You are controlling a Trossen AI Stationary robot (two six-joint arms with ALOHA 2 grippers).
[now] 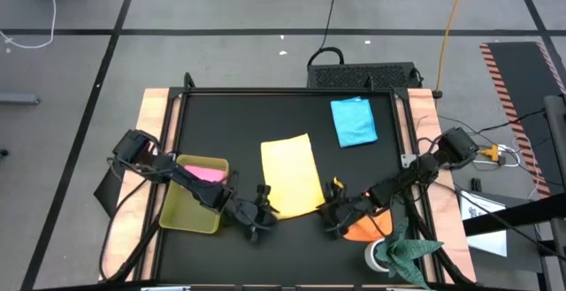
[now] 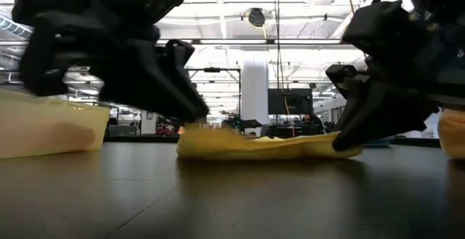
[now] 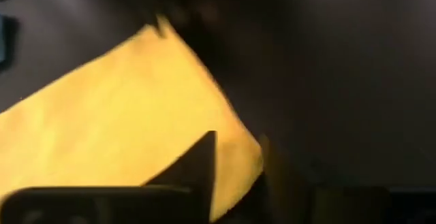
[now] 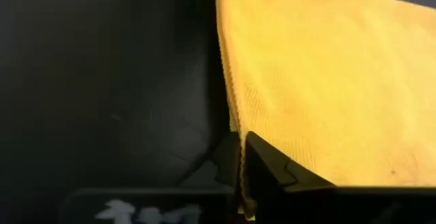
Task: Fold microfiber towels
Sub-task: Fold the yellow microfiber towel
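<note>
While the yellow towel (image 1: 292, 175) is lying mid-bench, I'm seeing my right gripper (image 1: 332, 212) pinching its near edge; the left gripper (image 1: 257, 211), fingers slightly apart, has the near left corner between them.

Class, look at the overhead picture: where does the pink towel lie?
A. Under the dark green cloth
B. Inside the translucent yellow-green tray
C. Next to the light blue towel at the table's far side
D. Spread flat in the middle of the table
B: in the high view the pink towel sits inside the yellow-green tray on the table's left, while the yellow towel fills the middle.
</note>
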